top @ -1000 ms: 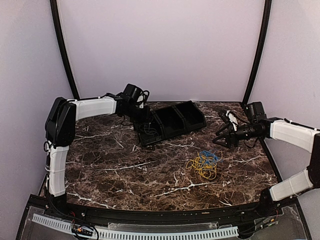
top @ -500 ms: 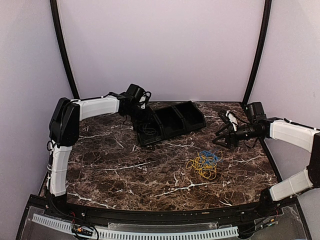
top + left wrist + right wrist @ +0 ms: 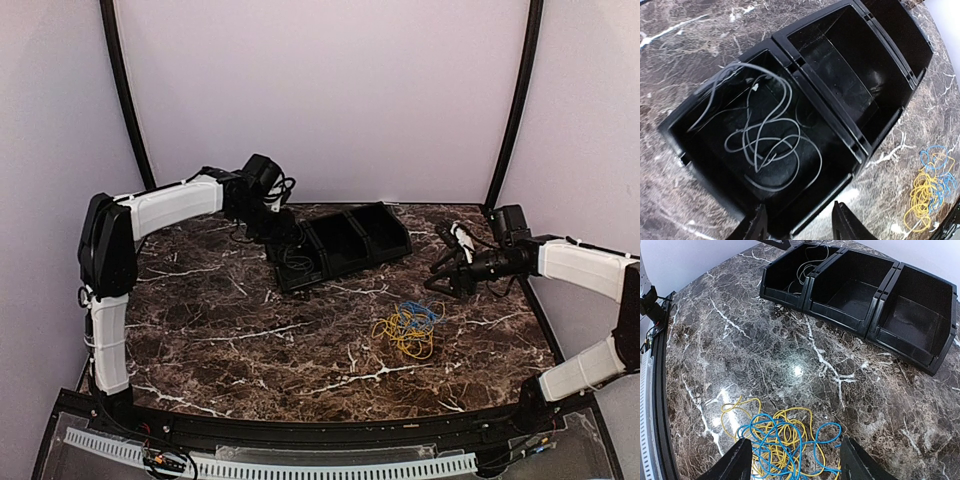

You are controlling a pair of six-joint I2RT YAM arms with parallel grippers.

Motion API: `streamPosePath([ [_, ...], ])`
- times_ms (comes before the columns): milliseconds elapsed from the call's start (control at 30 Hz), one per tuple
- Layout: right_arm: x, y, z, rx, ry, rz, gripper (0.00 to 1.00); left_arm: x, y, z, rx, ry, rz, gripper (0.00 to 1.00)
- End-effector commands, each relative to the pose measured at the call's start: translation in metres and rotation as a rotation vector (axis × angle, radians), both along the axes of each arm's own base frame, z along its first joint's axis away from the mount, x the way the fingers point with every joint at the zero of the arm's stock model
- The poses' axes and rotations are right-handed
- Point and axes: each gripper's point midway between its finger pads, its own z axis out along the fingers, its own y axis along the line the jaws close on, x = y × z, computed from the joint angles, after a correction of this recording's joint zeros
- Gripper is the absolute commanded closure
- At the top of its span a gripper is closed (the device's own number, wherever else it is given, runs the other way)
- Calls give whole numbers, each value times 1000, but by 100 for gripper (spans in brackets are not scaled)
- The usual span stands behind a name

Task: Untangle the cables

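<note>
Up and back from the tray is where my left arm has gone since a second ago, and my left claw (image 3: 800, 226) has let go. Its two fingers stand apart at the bottom of the wrist view with nothing between them. Straight beneath it a loose grey wire (image 3: 765, 135) lies coiled on the floor of the end compartment of the black tray (image 3: 815, 95), the one nearest my left side. I take it the wire sits there because separated strands are sorted into the compartments. The other two compartments look bare.

My right claw (image 3: 797, 460) hangs released too, fingers spread wide and gripping nothing, tilted down toward the work. It is poised that way, I judge, so it can drop onto a strand without first opening.

Out past both claws, the cables (image 3: 780, 440) lie in one knot of yellow and blue loops on the marble table (image 3: 220, 320). They sit in front of the tray and well apart from it, toward my right side, near my right claw but not touching it. Yellow and blue are not yet parted, so most of the job remains.
</note>
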Motion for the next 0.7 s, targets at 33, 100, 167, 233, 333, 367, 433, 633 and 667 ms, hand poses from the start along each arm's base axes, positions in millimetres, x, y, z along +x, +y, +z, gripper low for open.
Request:
streamPosePath([
  [33, 3, 2, 4, 16, -11, 13, 38, -28, 8, 52, -24, -100, -39, 55],
  [100, 3, 2, 2, 16, -6, 14, 38, -36, -8, 69, -94, -167, -95, 55],
  [167, 4, 1, 1, 6, -4, 11, 38, -50, -31, 86, -180, -235, -180, 56],
  [233, 4, 0, -1, -20, -9, 17, 39, -66, -52, 99, -242, -300, -253, 57],
  [333, 2, -7, -10, -111, -14, 44, 42, -99, -89, 110, -339, -384, -376, 57],
  [367, 3, -10, -13, -143, -19, 53, 43, -106, -95, 112, -352, -402, -399, 56],
  [433, -2, -14, -20, -188, 4, 75, 46, -125, -111, 103, -377, -413, -449, 56],
  [633, -8, -14, -35, -248, 29, 105, 54, -153, -151, 83, -524, -364, -470, 57],
  [667, -10, -12, -37, -258, 31, 113, 54, -156, -158, 71, -523, -331, -464, 57],
])
